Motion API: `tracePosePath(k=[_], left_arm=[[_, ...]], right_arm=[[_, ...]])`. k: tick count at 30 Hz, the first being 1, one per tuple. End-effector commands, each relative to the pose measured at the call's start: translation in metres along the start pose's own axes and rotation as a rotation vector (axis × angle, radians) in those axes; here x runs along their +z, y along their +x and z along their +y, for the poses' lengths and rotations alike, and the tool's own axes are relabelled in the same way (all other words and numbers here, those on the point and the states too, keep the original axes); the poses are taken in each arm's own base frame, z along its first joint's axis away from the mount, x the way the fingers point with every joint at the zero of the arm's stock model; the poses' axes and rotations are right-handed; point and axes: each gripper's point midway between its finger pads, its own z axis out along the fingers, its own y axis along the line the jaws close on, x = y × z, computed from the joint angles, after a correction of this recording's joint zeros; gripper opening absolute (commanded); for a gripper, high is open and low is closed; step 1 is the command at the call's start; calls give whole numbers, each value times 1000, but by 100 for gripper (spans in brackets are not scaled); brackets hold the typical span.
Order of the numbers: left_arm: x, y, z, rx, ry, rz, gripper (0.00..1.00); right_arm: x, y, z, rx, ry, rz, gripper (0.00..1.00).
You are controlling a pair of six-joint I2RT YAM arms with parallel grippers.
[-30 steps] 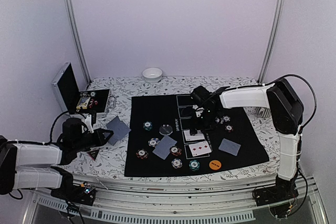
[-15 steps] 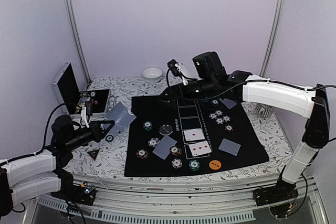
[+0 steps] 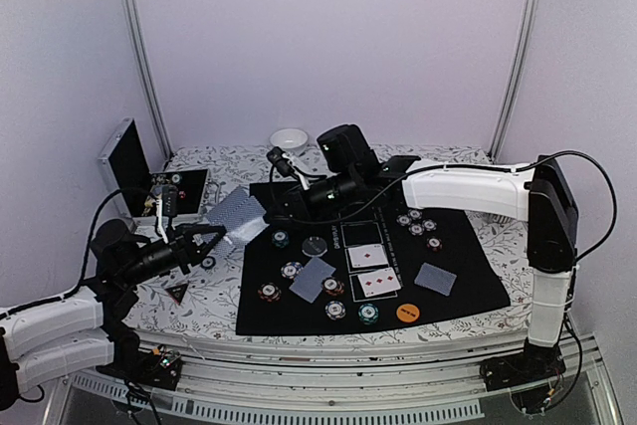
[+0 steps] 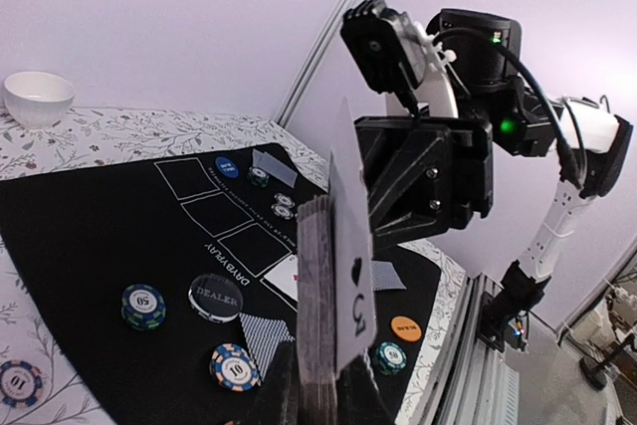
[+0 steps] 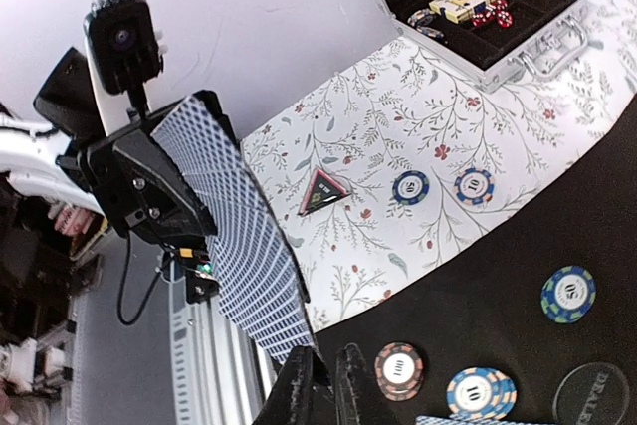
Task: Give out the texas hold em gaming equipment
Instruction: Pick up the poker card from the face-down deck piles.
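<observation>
My left gripper (image 4: 323,400) is clenched on the deck (image 4: 315,325). My right gripper (image 5: 333,370) has its two fingers pressed together on the end of one playing card (image 5: 234,236) from that deck.

In the left wrist view the deck stands on its edge and I see it edge-on, with its long axis pointing up out of my left fingers. The playing card rises higher than the rest and turns its face, with a black spade, toward this camera. The right wrist view shows the other side, the grey-blue patterned back. There the long axis slants from my left gripper at upper left down to my right fingertips.

From above, the playing card hangs between the two grippers. It is tilted with the back upward, over the flowered tablecloth (image 3: 204,306) just beside the left edge of the black mat (image 3: 299,320).

Below it on the cloth lie the triangle marker (image 5: 325,191) and two chips (image 5: 410,186). Farther away, the mat carries more chips, the DEALER disc (image 4: 217,296) and two face-up cards (image 3: 368,256). The open aluminium case (image 3: 124,161) stands at the far left and the white bowl (image 3: 289,139) at the far edge.
</observation>
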Motion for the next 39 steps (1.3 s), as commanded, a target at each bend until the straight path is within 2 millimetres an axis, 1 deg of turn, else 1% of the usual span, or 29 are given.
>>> tracePosePath(k=[1,4,8,10,16,18,19,22,26,29,31,32,34,37,39], left_arm=[[3,-16,-11,33,34,-43,0],[5,-15,-4,24,0,-37,0],[9,-8,17,9,-101,1,0],[9,-7,23,4,-133,7,0],[9,-4,28,-4,-154,11,0],[9,-5,26,0,-142,10,0],[9,-5,24,1,-133,9,0],[10,-6,21,6,-117,8,0],[9,-6,21,5,-119,4,0],[7,-4,23,-1,-129,5,0],[7,-3,24,-3,-135,4,0],[7,-3,24,-4,-136,4,0],[6,-4,24,0,-137,0,0],[6,-6,24,7,-139,-6,0],[6,-5,25,8,-141,-6,0]], right_arm=[[4,-10,18,-15,-53,-14,9],[6,-7,20,-16,-59,-4,4],[6,-6,28,-35,-73,1,3],[6,-4,30,-45,-66,5,3],[12,-1,45,-87,-106,22,4],[15,-1,45,-99,-106,22,8],[16,-2,43,-98,-98,22,12],[19,-4,36,-93,-59,14,18],[18,-8,19,-80,43,-1,18],[11,-10,-2,-64,180,-19,15],[5,-9,-16,-49,270,-26,8],[4,-7,-20,-43,288,-19,4],[8,-1,-19,-40,270,6,4],[12,6,-14,-28,238,25,11],[12,8,-13,-25,236,30,12]])
